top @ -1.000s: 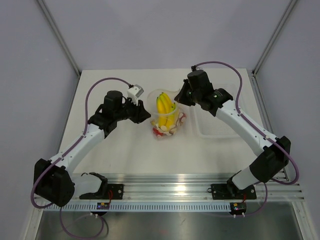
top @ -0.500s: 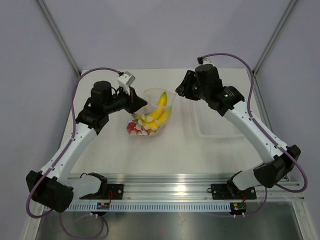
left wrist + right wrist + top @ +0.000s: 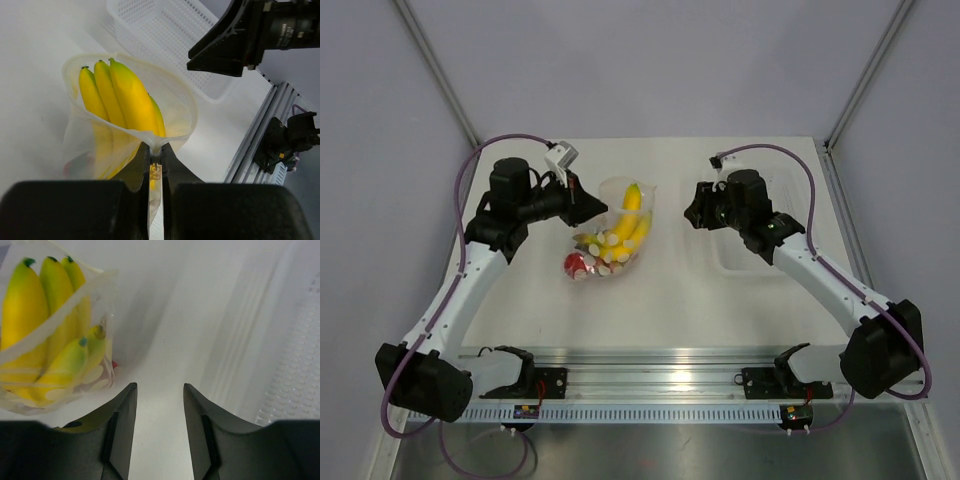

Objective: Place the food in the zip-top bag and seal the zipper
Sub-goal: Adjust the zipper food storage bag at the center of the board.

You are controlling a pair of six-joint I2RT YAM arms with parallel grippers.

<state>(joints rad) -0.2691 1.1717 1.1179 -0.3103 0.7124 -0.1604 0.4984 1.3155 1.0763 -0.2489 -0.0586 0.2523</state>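
Observation:
The zip-top bag (image 3: 610, 240) stands open with the yellow bananas (image 3: 626, 222) inside and the red strawberries (image 3: 575, 264) at its bottom. My left gripper (image 3: 592, 203) is shut on the bag's top edge, on the left side of the mouth. In the left wrist view the jaws pinch the rim (image 3: 156, 148), and the bananas (image 3: 125, 95) rise from the open bag (image 3: 180, 107). My right gripper (image 3: 692, 208) is open and empty, to the right of the bag and apart from it. The right wrist view shows the bag (image 3: 75, 382) with the bananas (image 3: 35, 305) at upper left of the gripper (image 3: 159, 386).
A white perforated basket (image 3: 752, 240) lies on the table at the right, under the right arm; it also shows in the left wrist view (image 3: 172, 40) and the right wrist view (image 3: 295, 365). The metal rail (image 3: 660, 385) runs along the near edge.
My left gripper has closed on the bag's rim and moved up. My right gripper has let go of the bag, moved right and lower, and now stands open.

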